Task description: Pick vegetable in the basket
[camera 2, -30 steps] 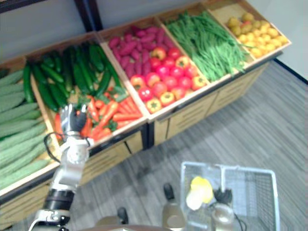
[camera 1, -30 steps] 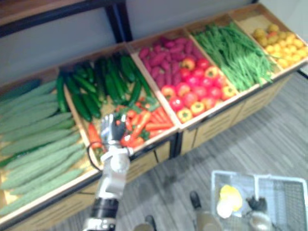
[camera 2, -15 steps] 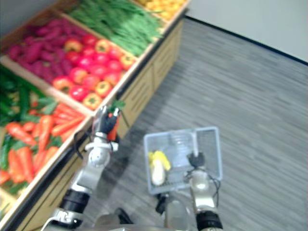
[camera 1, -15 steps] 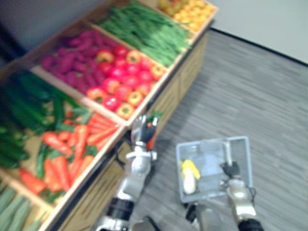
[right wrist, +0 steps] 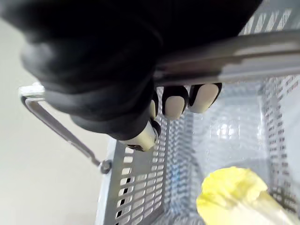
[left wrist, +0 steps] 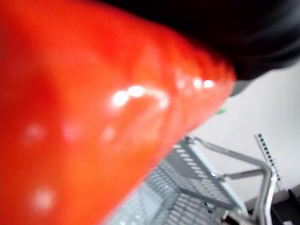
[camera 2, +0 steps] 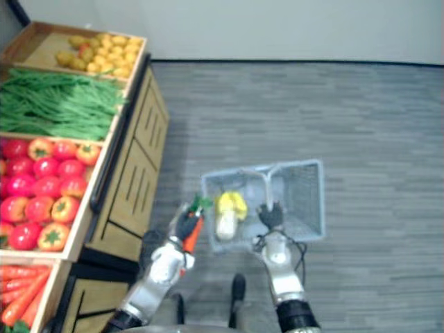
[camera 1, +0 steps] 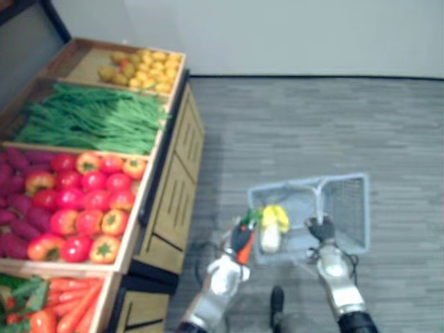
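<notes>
My left hand (camera 1: pixel 232 257) is shut on an orange carrot (camera 1: pixel 244 244) with a green top and holds it above the floor, just left of the grey wire basket (camera 1: pixel 347 208). In the left wrist view the carrot (left wrist: pixel 93 117) is very close, with the basket (left wrist: pixel 201 187) beyond it. My right hand (camera 1: pixel 320 229) is curled round the basket's handle (right wrist: pixel 234 61). A yellow and white leafy vegetable (camera 1: pixel 272 225) lies in the basket's left half and shows below my right hand (right wrist: pixel 93 70) as a yellow leaf (right wrist: pixel 234 192).
A wooden produce stand runs along the left, with crates of red and orange tomatoes (camera 1: pixel 83 208), green beans (camera 1: pixel 90 118), yellow fruit (camera 1: pixel 139 66) and carrots (camera 1: pixel 48 309). Grey striped floor (camera 1: pixel 312 125) spreads to the right, up to a pale wall.
The camera has swung right, away from the stand. My left hand has lifted a carrot out of the carrot crate and carried it over to the basket's left side.
</notes>
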`<state>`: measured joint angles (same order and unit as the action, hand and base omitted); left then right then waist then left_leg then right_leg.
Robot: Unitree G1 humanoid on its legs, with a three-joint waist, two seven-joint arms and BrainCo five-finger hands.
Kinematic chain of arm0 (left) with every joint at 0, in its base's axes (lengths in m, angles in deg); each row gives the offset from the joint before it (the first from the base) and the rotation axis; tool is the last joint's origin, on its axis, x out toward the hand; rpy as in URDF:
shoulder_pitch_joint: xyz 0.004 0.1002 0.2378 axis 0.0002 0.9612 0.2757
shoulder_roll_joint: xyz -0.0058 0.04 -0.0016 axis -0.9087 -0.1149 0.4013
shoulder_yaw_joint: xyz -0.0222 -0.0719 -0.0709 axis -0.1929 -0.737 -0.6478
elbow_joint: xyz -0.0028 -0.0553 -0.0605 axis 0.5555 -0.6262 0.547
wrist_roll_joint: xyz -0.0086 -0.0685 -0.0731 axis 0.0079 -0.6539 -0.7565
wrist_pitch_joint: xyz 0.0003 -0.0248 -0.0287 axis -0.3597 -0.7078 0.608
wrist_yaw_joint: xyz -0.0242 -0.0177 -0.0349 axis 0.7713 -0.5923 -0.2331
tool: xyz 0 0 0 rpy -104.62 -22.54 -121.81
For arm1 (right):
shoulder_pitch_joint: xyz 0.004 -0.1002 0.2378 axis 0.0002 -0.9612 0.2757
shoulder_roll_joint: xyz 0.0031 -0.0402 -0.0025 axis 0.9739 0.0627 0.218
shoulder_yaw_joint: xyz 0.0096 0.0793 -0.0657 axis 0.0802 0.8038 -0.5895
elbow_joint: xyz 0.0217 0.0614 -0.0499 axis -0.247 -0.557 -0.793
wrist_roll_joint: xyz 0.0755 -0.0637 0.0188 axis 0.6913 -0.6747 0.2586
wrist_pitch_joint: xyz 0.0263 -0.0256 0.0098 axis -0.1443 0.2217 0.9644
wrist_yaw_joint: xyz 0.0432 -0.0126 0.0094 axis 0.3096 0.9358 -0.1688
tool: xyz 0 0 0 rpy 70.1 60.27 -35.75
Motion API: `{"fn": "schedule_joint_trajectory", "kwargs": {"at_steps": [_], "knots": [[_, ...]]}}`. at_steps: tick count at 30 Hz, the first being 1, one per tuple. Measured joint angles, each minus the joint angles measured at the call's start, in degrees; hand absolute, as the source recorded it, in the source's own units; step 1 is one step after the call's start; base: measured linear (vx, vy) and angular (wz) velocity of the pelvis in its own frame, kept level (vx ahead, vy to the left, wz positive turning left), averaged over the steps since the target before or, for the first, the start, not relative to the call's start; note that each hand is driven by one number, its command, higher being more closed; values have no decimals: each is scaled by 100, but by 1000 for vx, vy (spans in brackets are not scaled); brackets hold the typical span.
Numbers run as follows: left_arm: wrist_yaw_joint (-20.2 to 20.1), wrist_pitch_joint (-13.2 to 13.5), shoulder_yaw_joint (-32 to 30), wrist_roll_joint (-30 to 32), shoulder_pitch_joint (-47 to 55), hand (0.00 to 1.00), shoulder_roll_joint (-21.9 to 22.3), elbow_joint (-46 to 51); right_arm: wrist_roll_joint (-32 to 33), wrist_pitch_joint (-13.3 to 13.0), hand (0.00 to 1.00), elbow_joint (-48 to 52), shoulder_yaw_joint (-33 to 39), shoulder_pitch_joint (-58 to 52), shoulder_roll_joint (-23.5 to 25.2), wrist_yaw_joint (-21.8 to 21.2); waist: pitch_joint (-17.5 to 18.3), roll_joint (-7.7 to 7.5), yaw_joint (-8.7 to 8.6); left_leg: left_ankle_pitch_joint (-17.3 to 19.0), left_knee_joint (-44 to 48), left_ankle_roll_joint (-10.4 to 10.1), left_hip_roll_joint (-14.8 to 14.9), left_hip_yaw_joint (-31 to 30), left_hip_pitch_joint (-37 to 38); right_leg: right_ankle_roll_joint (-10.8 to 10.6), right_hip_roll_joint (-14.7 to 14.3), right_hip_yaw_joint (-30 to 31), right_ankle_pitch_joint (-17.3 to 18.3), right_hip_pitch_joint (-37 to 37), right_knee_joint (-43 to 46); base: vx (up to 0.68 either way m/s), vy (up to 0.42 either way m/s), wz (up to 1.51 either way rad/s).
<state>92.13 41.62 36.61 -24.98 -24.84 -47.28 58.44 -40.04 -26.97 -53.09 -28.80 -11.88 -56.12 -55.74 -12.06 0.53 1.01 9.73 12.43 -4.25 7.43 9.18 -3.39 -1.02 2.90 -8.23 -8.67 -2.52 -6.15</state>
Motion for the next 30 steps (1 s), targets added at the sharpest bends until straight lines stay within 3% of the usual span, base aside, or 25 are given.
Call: {"fn": "schedule_joint_trajectory", "kwargs": {"at_steps": [7, 18, 19, 24, 30], "knots": [[-31, -80, 569, 44, -268, 100, 27, -630, 301, -7, 100, 482, -103, -309, 200, 7, 16, -11, -83, -136, -498, 37, -198, 285, 477, -102, 148, 228, -67, 96, 2, 86, 92, -17], [50, -211, 1064, 290, -977, 100, 83, -1269, 672, -198, 100, 824, -983, -1140, 227, -485, 116, -191, -121, -234, -766, 60, -228, 318, 565, -172, 151, 268, -11, 74, -3, -53, -9, -2], [82, -211, 1144, 290, -987, 0, 84, -1272, 744, -199, 100, 822, -1028, -1186, 227, -505, 136, -224, -134, -264, -838, 48, -230, 316, 577, -177, 148, 268, -6, 55, -3, -53, -25, 5], [240, -210, 1255, 288, -1198, 0, 122, -1467, 882, -198, 100, 816, -1241, -1274, 143, -646, 225, -328, -226, -404, -946, 3, -231, 353, 585, -182, 136, 268, -13, -24, -2, -17, -8, -1], [284, -213, 1245, 294, -1373, 0, 115, -1589, 913, -200, 100, 817, -1298, -1273, 114, -640, 243, -330, -263, -425, -1024, 29, -244, 432, 696, -179, 135, 338, -43, 4, -3, -3, 11, -7]]}}
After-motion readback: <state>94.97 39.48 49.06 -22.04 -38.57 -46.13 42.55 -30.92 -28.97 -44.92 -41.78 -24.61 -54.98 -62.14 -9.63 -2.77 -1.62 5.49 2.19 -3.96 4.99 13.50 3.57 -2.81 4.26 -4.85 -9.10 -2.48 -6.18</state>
